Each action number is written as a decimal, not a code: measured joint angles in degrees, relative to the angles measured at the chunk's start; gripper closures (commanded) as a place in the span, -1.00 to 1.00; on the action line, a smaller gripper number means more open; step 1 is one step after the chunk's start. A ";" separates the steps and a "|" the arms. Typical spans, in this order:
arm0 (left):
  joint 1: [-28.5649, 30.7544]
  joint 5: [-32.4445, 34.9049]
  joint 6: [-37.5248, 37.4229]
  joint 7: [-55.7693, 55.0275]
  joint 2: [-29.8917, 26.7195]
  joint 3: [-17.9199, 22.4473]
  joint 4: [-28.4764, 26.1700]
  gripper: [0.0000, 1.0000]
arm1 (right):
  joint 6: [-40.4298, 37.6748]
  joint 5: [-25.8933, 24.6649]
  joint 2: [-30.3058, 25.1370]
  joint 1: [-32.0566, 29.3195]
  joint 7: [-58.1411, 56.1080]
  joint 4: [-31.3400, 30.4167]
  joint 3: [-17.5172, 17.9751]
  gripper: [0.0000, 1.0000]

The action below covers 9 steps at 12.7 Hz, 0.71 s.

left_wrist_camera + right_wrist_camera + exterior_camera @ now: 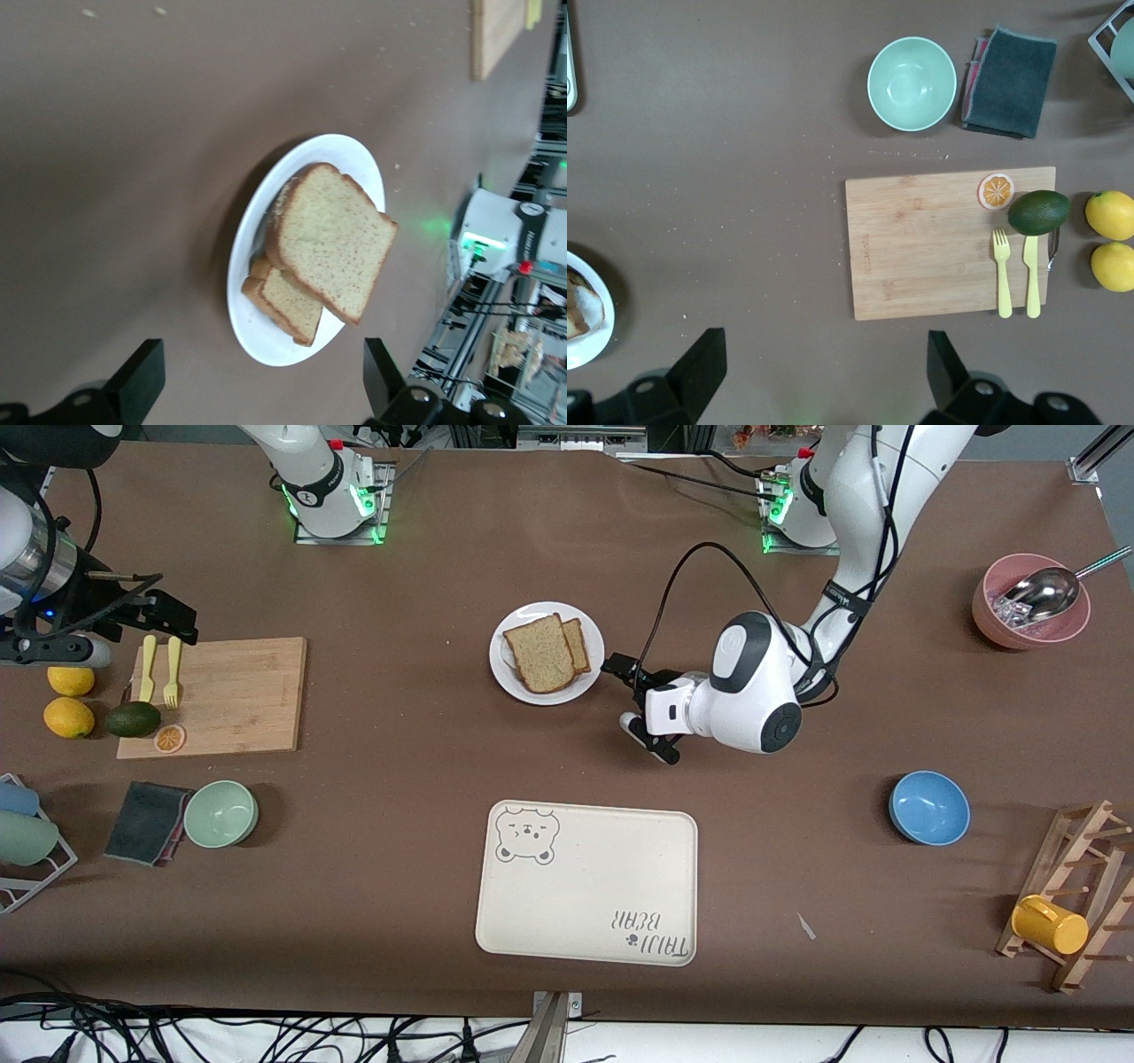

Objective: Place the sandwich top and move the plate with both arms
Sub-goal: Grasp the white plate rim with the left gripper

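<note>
White plate (532, 687) sits mid-desk toward the robots' edge, the sandwich top (539, 653) already on its stack. I read my left gripper (634, 708) as just beside the plate's rim, fingers spread and empty. My right gripper (819, 376), also spread, hangs over the cutting board (230, 694), well apart.

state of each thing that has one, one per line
sandwich top: lying on the stack on the plate, askew
plate: on the table, loaded, ungripped
left gripper: open, empty, beside the plate
right gripper: open, empty, over the cutting board
yellow mug: hung on the wooden rack
</note>
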 measured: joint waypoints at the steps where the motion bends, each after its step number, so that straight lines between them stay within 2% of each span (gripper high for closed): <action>1: -0.19 -4.73 1.74 4.31 0.27 -0.01 -1.64 -0.80 | 0.05 0.00 0.06 0.13 0.00 0.00 0.01 -1.00; 2: -0.47 -8.43 3.49 8.80 0.69 -0.02 -3.48 -0.77 | 0.06 0.00 0.12 0.16 0.00 0.00 0.01 -1.00; 4: -1.28 -10.45 4.96 12.76 1.67 -0.03 -5.05 -0.33 | 0.06 0.00 0.21 0.16 0.00 0.03 0.01 -1.00; 5: -1.73 -10.46 5.55 13.78 2.03 -0.05 -5.14 -0.27 | 0.06 0.00 0.25 0.16 0.00 0.03 0.01 -1.00; 9: -4.33 -10.46 11.41 16.33 4.16 -0.07 -5.28 -0.27 | 0.06 -0.01 0.38 0.17 0.00 0.03 0.01 -1.00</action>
